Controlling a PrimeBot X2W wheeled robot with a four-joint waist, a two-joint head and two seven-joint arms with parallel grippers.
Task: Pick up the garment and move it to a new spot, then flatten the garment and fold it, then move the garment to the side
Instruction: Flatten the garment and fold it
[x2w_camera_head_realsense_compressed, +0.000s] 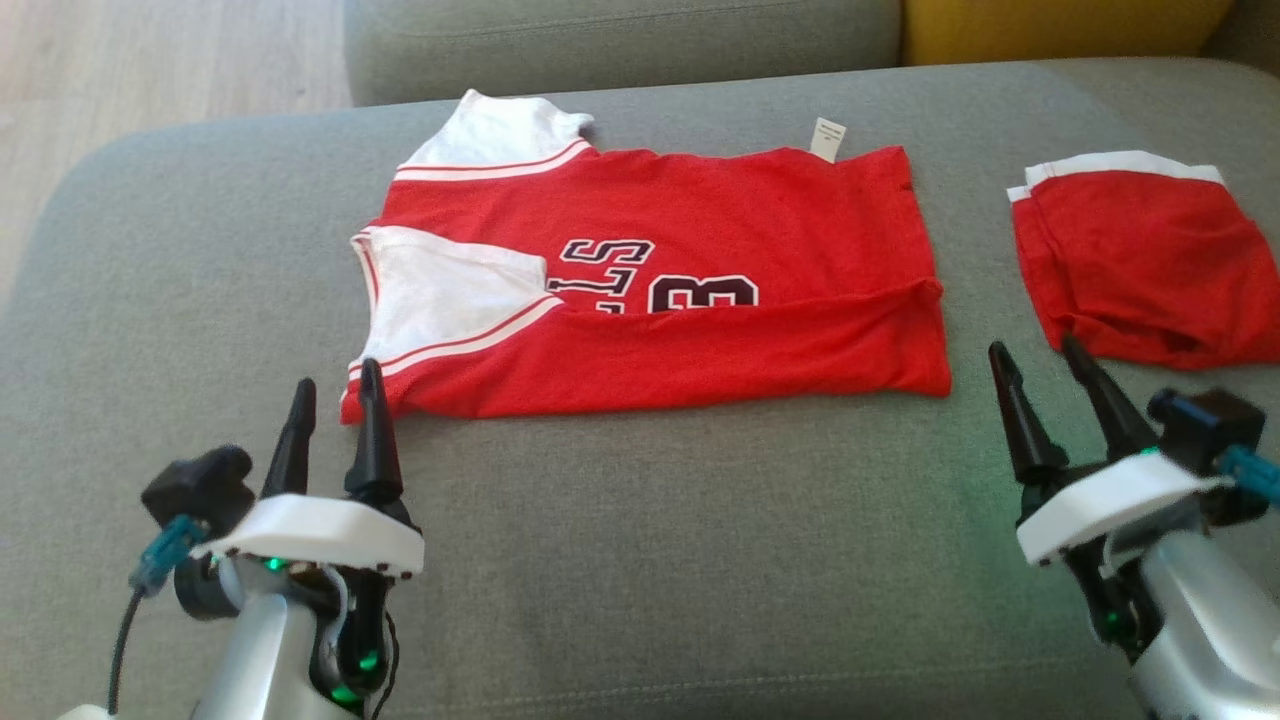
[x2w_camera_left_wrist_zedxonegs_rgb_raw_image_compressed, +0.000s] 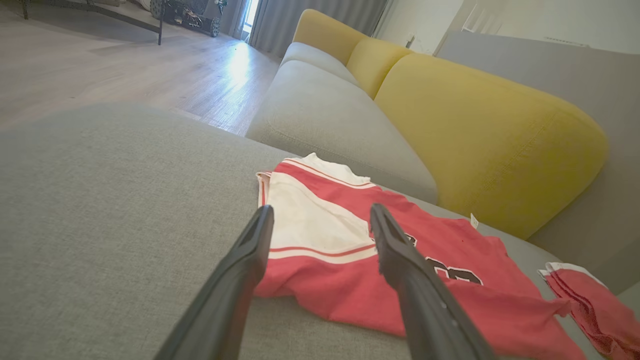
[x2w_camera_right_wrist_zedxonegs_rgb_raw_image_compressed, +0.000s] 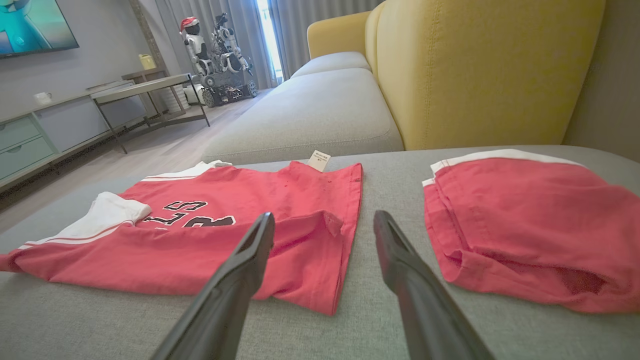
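Note:
The garment (x2w_camera_head_realsense_compressed: 700, 230) is a red jersey with white sleeves and dark lettering, lying flat on the grey cushion (x2w_camera_head_realsense_compressed: 600, 520) with its near long edge folded up over the print. The left wrist view has the garment (x2w_camera_left_wrist_zedxonegs_rgb_raw_image_compressed: 340, 250) just beyond the fingers; the right wrist view has the garment (x2w_camera_right_wrist_zedxonegs_rgb_raw_image_compressed: 225, 225) ahead and to the left. My left gripper (x2w_camera_head_realsense_compressed: 335, 385) hovers open just short of the jersey's near left corner. Off the jersey's near right corner, my right gripper (x2w_camera_head_realsense_compressed: 1035, 350) stands open and empty, between the jersey and the red shorts (x2w_camera_head_realsense_compressed: 1140, 260).
Red shorts (x2w_camera_right_wrist_zedxonegs_rgb_raw_image_compressed: 525, 220) with a white waistband lie on the cushion to the right. A second grey seat (x2w_camera_left_wrist_zedxonegs_rgb_raw_image_compressed: 330, 115) and yellow backrests (x2w_camera_left_wrist_zedxonegs_rgb_raw_image_compressed: 480, 135) lie beyond. Wooden floor (x2w_camera_head_realsense_compressed: 150, 60) lies off the cushion's far left; bare cushion stretches in front of the jersey.

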